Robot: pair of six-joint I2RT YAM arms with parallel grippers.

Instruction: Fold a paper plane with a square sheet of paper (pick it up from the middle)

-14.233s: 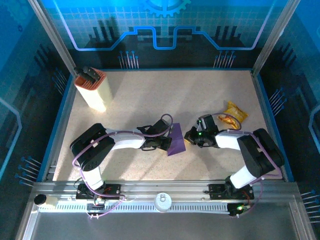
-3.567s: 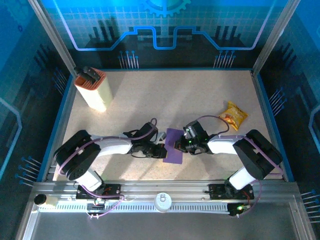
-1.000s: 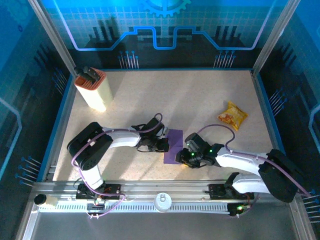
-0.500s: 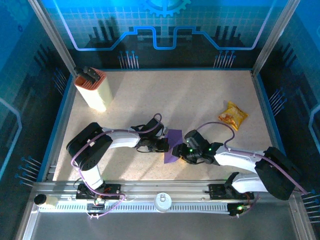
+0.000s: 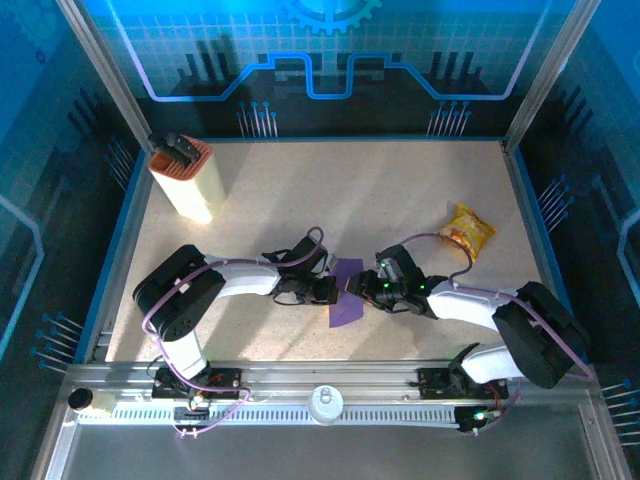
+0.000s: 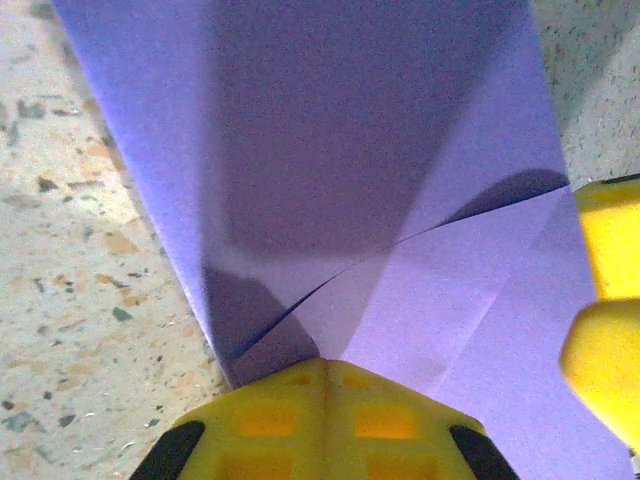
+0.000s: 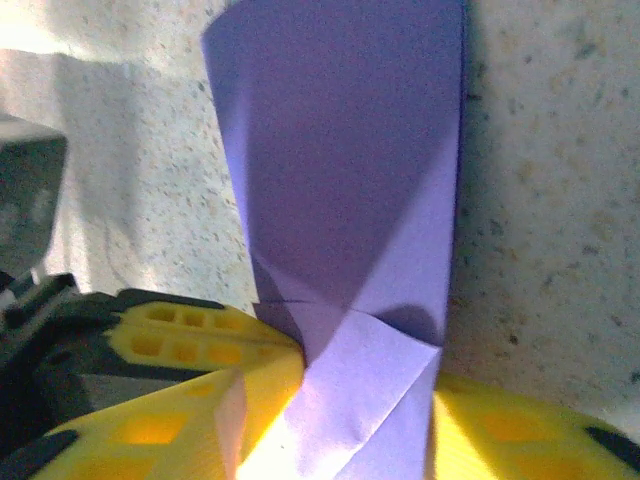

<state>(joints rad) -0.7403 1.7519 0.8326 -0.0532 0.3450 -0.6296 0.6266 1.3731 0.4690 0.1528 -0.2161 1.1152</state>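
Note:
The square sheet of paper point(image 5: 342, 302) is purple and lies creased on the table between my two grippers. My left gripper point(image 5: 326, 290) is shut, its joined yellow tips point(image 6: 322, 372) pressing on the left edge of the paper point(image 6: 380, 150), where diagonal creases show. My right gripper point(image 5: 363, 287) meets the sheet from the right. In the right wrist view a folded flap of the paper point(image 7: 350, 150) rises between its two yellow fingers point(image 7: 365, 400), touching both. One right finger point(image 6: 605, 330) shows at the edge of the left wrist view.
A tall cream-and-orange box point(image 5: 185, 180) stands at the back left. A yellow-orange snack packet point(image 5: 468, 230) lies at the right. Blue walls point(image 5: 120, 250) border the speckled table, and both arms lie low across its near half.
My right gripper has moved from the sheet's near right corner up and left along its right side and has opened. The sheet looks narrower. The left gripper has stayed put.

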